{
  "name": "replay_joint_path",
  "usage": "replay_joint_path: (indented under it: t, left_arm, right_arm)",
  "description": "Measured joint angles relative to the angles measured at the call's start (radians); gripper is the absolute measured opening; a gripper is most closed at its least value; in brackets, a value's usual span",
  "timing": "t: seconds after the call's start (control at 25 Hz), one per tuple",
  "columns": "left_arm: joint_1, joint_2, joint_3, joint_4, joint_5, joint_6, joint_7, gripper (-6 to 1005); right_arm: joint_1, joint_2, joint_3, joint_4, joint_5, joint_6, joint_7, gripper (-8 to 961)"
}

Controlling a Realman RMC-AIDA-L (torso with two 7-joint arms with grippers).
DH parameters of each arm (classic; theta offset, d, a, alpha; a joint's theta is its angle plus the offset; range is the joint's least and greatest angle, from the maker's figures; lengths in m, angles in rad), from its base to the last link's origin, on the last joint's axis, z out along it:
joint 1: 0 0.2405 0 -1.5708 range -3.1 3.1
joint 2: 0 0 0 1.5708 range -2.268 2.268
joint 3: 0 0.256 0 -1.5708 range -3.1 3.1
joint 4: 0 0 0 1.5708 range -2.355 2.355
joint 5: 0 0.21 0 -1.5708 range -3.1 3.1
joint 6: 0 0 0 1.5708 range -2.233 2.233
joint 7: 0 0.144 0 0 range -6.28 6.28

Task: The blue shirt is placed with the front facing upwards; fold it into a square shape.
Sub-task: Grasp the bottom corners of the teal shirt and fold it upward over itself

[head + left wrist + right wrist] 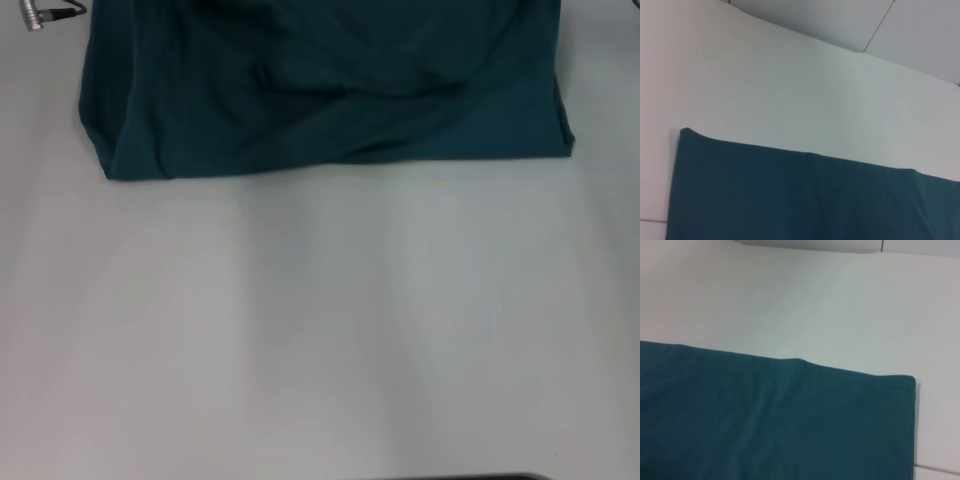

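Head view shows a broad pale worktop taking up most of the picture, bare in front of the robot, which leaves room to draw cloth toward the near side. Across its far part lies the blue shirt, a dark teal mass with one straight edge facing the robot and soft creases running across it; that edge looks like a fold or the hem, laid square to the robot so both arms can reach a corner. Its upper part is cut off by the picture's top edge, so collar, sleeves and any lettering cannot be seen, nor how many layers lie there. Both wrist views look down on the far edge and a corner of the cloth, which suggests the arms hang above it, one to each side. Neither arm shows anywhere, so whether the fingers are apart or together cannot be told. A small metal plug with a cable sits at the far left corner.
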Motion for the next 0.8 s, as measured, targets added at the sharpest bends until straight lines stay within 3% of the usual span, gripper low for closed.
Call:
replay_joint_path:
  t: [0.64, 0.8]
  left_arm:
    - [0.004, -0.010, 0.000, -0.005, -0.007, 0.016, -0.018, 132]
    - [0.004, -0.012, -0.002, -0.004, -0.007, 0.021, -0.020, 142]
  right_arm:
    - [0.014, -0.007, -0.030, 0.038, -0.062, -0.016, -0.019, 72]
    - [0.016, -0.010, -0.026, 0.034, -0.071, -0.027, -0.004, 259]
